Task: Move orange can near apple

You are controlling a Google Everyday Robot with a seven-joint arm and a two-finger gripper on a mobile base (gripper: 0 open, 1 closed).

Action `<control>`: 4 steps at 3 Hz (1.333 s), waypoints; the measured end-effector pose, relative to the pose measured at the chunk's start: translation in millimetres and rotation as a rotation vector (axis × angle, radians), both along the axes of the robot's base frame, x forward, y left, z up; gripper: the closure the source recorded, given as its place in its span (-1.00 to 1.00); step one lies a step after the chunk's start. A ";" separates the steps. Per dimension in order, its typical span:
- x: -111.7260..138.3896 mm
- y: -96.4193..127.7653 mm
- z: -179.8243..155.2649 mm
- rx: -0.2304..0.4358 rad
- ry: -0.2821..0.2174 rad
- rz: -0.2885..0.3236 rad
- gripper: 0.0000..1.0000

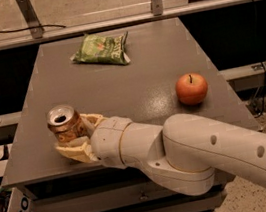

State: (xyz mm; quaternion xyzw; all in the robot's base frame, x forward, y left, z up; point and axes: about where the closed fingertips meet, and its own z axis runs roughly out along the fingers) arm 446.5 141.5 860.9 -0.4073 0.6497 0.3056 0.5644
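At the table's (132, 72) left edge the gripper (76, 136) pinches the orange can (64, 123). The apple (191, 88) is well apart, so the move itself is not yet done.

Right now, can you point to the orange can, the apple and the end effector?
orange can (66, 125): camera view, middle of its patterned side.
apple (191, 89): camera view, middle of its red skin.
end effector (73, 137): camera view, front-left of the table (132, 72), midway between its fingertips, clasping the can.

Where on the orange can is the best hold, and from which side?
Its mid-body, level from the right side: the orange can stands upright, opened top up, straight round walls. The gripper is shut on it there, by the table's near edge.
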 end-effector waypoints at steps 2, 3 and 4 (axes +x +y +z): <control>2.3 -73.6 16.3 -0.014 -0.022 -0.108 1.00; 5.1 -109.6 17.4 -0.019 -0.022 -0.166 1.00; 7.5 -143.0 9.7 -0.026 -0.005 -0.222 1.00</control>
